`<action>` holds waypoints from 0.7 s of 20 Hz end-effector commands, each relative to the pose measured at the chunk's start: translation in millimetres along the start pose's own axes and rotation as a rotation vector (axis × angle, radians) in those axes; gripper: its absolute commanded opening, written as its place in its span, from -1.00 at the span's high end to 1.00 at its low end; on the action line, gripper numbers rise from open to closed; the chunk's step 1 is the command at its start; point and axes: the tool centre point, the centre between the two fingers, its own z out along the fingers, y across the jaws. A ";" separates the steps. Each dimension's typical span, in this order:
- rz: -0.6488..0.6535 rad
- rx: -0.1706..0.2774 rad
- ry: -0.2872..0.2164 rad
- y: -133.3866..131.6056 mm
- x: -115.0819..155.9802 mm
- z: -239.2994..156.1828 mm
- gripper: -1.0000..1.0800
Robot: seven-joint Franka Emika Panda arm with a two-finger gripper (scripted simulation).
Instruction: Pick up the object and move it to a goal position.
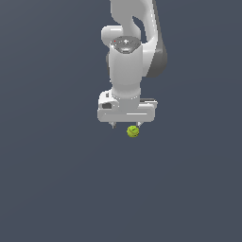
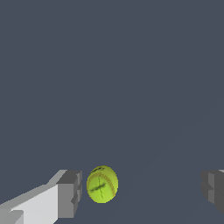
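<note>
The object is a small yellow-green ball [image 1: 133, 131] with darker green seam marks, lying on the flat grey-blue floor. My white gripper [image 1: 125, 125] hangs just above it, fingers pointing down, and is open. In the exterior view the ball shows just below the gripper body, near the finger on the exterior view's right. In the wrist view the ball [image 2: 102, 184] lies between the two grey fingertips [image 2: 70, 193], close to one of them and far from the other, touching neither.
The floor [image 1: 56, 189] is a plain grey-blue surface with no other object in view. The white arm [image 1: 127, 52] rises behind the gripper to the top of the exterior view.
</note>
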 end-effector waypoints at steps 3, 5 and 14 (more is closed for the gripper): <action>0.005 -0.001 -0.001 2.4 0.0 0.5 -0.92; 0.020 -0.003 -0.003 9.3 0.0 2.0 -0.92; 0.079 -0.010 -0.010 34.4 0.0 6.0 -0.92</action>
